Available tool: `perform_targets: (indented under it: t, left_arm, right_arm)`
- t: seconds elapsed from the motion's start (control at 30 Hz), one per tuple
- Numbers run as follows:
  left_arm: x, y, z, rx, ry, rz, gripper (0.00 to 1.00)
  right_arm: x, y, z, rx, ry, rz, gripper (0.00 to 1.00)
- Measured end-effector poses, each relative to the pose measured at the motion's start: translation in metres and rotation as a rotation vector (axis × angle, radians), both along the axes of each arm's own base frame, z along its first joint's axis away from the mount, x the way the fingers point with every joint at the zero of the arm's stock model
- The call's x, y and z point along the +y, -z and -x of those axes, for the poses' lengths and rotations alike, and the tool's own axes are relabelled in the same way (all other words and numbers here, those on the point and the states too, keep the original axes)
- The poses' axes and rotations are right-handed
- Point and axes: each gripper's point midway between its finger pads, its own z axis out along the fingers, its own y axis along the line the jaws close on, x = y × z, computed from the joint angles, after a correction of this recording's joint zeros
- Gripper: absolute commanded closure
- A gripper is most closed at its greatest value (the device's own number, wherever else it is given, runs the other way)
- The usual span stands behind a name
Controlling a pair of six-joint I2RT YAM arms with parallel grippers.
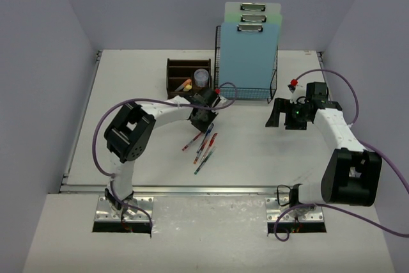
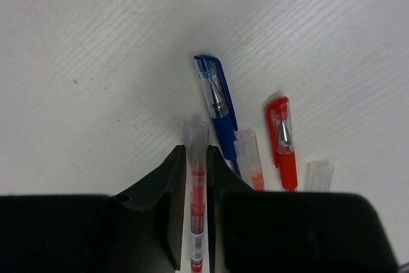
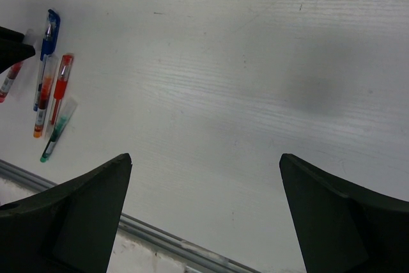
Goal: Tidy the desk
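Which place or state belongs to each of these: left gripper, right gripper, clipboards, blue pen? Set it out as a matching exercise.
Column one:
1. left gripper
2. right gripper
3. clipboards
4. blue pen

Column two:
A. standing upright in the wire rack
B. lying loose on the desk
C. jaws wide open over bare tabletop
D. closed on the clear red-ink pen

Pairs: 1-D, 2-C, 3-A, 4-B
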Motion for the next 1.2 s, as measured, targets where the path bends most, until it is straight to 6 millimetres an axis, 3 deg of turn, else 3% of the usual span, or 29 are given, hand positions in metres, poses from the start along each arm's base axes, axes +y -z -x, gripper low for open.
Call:
perform_targets:
  t: [0.1, 0.17, 0.27, 0.4, 0.43, 0.53, 0.6, 0.8, 0.87, 1.2]
  left_arm:
    - [-0.002, -0.024, -0.002, -0.038, 0.027, 0.062, 1.00]
    - [-0.003, -0.064, -0.010, -0.130, 0.033, 0.156, 1.00]
    - [0.004, -0.157, -0.032, -0.381, 0.023, 0.349, 1.00]
    - [0.038, -0.299, -0.056, -0.830, -0.038, 0.542, 1.00]
    - [0.044, -0.326, -0.061, -0.927, -0.056, 0.569, 1.00]
    - [0.060, -0.366, -0.077, -1.118, -0.128, 0.590, 1.00]
    - [0.067, -0.367, -0.094, -1.189, -0.144, 0.579, 1.00]
    - [0.093, -0.301, -0.157, -1.134, -0.175, 0.525, 1.00]
    - [0.099, -0.287, -0.171, -1.132, -0.182, 0.542, 1.00]
    - [0.079, -0.284, -0.187, -1.206, -0.093, 0.645, 1.00]
  right_arm:
    - [0.000, 0.000, 0.000, 0.001, 0.000, -0.001, 0.01]
    - [0.000, 0.000, 0.000, 0.001, -0.001, -0.001, 0.01]
    - [0.001, 0.000, 0.001, 0.002, -0.001, -0.003, 0.01]
    - [0.001, 0.000, 0.001, 0.003, -0.001, -0.004, 0.01]
    - [0.001, 0.000, 0.001, 0.005, -0.001, -0.005, 0.01]
    - [0.001, 0.002, 0.000, 0.017, 0.003, -0.011, 0.01]
    - [0.001, 0.003, -0.001, 0.023, 0.005, -0.014, 0.01]
    - [0.002, 0.003, -0.001, 0.028, 0.010, -0.017, 0.01]
    - [0.002, 0.004, -0.001, 0.030, 0.010, -0.017, 0.01]
    - [0.002, 0.007, -0.001, 0.043, 0.010, -0.019, 0.01]
